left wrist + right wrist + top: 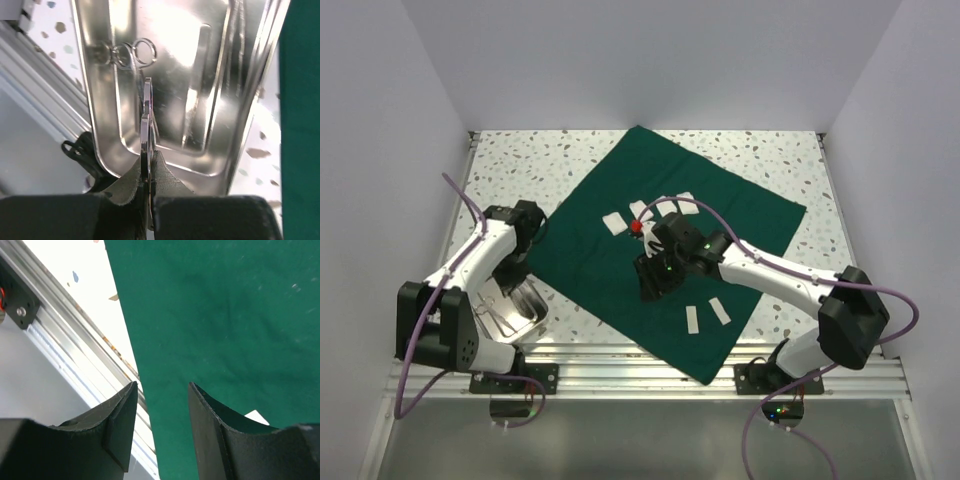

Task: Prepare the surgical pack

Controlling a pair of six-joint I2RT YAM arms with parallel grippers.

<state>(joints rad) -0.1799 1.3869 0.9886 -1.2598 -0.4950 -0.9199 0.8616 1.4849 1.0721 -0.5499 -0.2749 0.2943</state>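
Note:
The surgical pack's dark green drape (650,190) lies spread flat as a diamond on the speckled table. Four white pads (615,222) sit near its middle, and two white strips (692,320) lie near its front corner. The steel tray (532,312) stands on the table left of the drape. My left gripper (146,157) is shut on a thin steel instrument (145,100) with ring handles, held over the tray (100,125). My right gripper (162,387) hovers open and empty above the drape (225,315), over its middle in the top view (652,285).
An aluminium rail (650,365) runs along the table's near edge, under the drape's front corner. White walls close in the left, right and back. A small red item (636,227) shows beside the right wrist. The left arm (480,250) arches over the tray.

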